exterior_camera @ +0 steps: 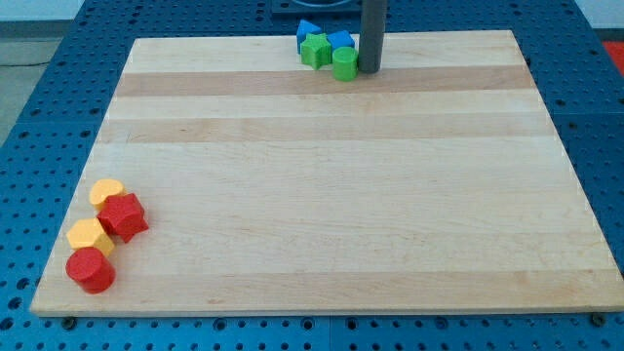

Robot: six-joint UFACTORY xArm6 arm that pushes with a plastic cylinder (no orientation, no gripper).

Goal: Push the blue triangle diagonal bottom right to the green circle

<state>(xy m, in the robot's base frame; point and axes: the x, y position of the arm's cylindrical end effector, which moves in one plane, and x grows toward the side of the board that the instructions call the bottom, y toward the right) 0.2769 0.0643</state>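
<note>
A pale wooden board (322, 195) with visible lengthwise grain and lighter and darker planks forms the surface, lying on a blue perforated metal table (39, 117).

At the view's top centre, four small blocks sit bunched together near the board's far edge. The green circle (344, 63), a short matte cylinder, stands at the cluster's bottom right. Just to its left is a green block (315, 51) with a lobed, star-like outline. Behind them lie two blue blocks: the blue triangle (308, 29), at the cluster's top left, touching the green lobed block, and a second blue block (339, 40) whose shape is unclear. Which way the triangle points, and its long axis, cannot be told; it is partly hidden and small.

A straight dark grey rod comes down from the view's top; my tip (370, 71) rests on the board just to the right of the green circle, close beside it. The arm carries no fingers, so there is no grip to describe.

At the view's bottom left, well apart from the cluster, sit a yellow rounded block (106, 191), a red faceted block (124, 215), a yellow faceted block (90, 236) and a red cylinder (91, 270).

No writing or labels are legible.
</note>
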